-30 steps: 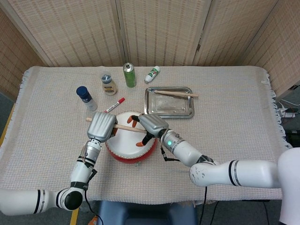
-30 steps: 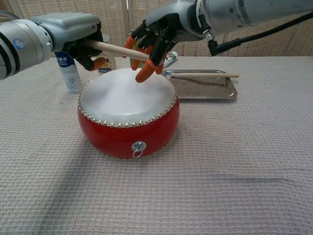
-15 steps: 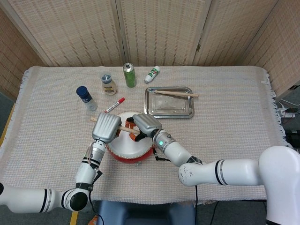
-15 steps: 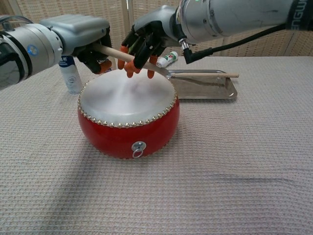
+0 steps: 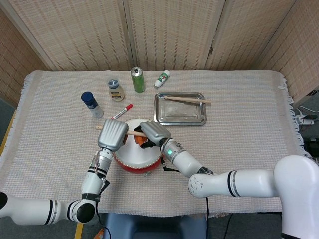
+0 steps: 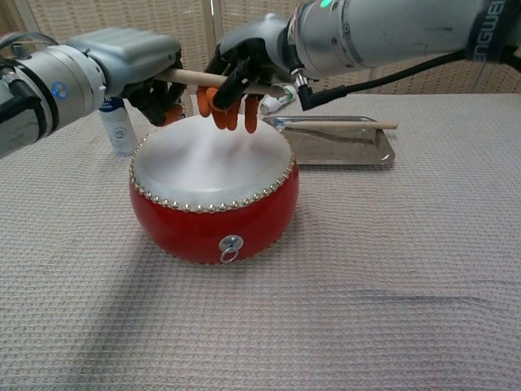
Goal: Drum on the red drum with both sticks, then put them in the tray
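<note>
The red drum (image 5: 141, 160) (image 6: 213, 218) stands on the cloth near the middle. Over its white skin my left hand (image 5: 111, 135) (image 6: 130, 65) grips one wooden drumstick (image 5: 132, 133) (image 6: 191, 76) and holds it almost level. My right hand (image 5: 152, 133) (image 6: 244, 65) meets it from the other side. Its orange-tipped fingers hook down over the same stick, and the thumb lies across the stick. The second drumstick (image 5: 187, 99) (image 6: 342, 125) lies in the metal tray (image 5: 179, 119) (image 6: 381, 151) behind the drum to the right.
Behind the drum stand a blue-capped bottle (image 5: 91, 104) (image 6: 119, 130), a small jar (image 5: 115, 90) and a green can (image 5: 138, 79). A white tube (image 5: 162, 78) (image 6: 277, 100) and a red marker (image 5: 122, 111) lie there too. A wicker screen closes off the back.
My right hand has moved slightly closer to the left hand, and its fingers have closed over the stick. The stick has risen from a tilt to nearly level.
</note>
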{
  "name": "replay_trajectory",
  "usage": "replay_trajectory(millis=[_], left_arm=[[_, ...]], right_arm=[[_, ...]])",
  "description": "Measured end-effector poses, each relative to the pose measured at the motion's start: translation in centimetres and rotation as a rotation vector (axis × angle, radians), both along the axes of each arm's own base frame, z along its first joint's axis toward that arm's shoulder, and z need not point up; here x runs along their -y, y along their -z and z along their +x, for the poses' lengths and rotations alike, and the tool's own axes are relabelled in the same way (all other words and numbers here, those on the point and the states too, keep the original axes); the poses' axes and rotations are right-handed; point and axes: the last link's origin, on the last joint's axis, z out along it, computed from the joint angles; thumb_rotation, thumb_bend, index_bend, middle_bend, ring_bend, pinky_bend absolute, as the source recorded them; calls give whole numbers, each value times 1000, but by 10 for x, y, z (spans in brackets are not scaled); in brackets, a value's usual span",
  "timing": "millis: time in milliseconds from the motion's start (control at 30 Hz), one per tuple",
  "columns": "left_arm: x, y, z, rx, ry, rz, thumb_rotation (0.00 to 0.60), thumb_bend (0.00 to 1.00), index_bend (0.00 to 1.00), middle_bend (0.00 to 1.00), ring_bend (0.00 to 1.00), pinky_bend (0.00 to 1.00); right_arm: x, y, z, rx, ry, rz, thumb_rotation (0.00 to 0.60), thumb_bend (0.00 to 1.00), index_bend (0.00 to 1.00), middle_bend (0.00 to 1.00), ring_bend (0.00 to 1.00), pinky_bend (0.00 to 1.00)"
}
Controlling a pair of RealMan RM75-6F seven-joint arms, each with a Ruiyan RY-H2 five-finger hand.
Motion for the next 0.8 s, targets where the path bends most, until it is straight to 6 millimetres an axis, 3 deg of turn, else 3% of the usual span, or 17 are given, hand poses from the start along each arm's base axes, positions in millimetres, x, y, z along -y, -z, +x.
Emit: replay_trajectory(millis=[333,500,800], left_arm=[[0,-3,-6,-11,-7,1,600,393,488,676,720,974],[2,-5,-7,-17,1,3,600,361,369,561,595,832],[4,-7,-8,-18,-5,-14,600,300,86,233,230,435]], right_arm=[[3,-6,-7,55,10,-13,600,1000,825,739,615,692],[5,-9,-12,74,9,-11,600,1000,849,749,622,698],[7,-13,-18,80,5,-10,600,1000,870,758,633,703]])
